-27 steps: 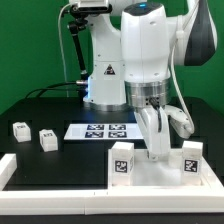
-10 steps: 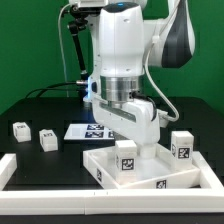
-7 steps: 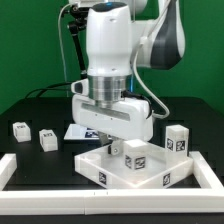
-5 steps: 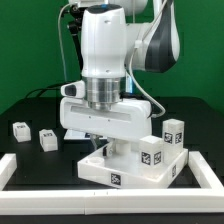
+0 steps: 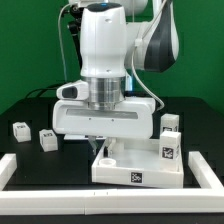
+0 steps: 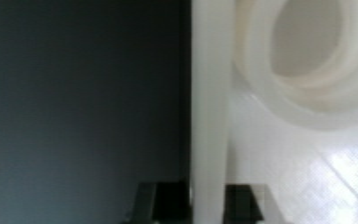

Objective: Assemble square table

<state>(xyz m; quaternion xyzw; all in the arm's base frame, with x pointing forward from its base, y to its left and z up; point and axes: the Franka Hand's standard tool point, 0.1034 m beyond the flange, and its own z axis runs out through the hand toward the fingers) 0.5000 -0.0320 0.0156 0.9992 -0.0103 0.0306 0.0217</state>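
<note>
The square table top [image 5: 140, 168] lies on the black table near the front rail, white with a raised rim. Two white tagged legs [image 5: 169, 140] stand upright in its sockets on the exterior view's right. My gripper [image 5: 104, 148] reaches down onto the top's rim on the exterior view's left and is shut on it. In the wrist view the white rim [image 6: 208, 110] runs between my two dark fingers [image 6: 165, 201], my gripper [image 6: 206, 202] is shut on it, and a round corner socket [image 6: 318, 60] shows beside it. Two loose legs [image 5: 20, 128] [image 5: 47, 139] lie on the exterior view's left.
Long white border rails [image 5: 8, 170] frame the black table along the front and both sides. The robot's base [image 5: 100, 75] stands behind, in front of a green backdrop. The marker board is hidden behind my hand.
My gripper has turned with the table top in it. The top has swung round and slid toward the exterior view's left, and its two legs now stand stacked in view on the right.
</note>
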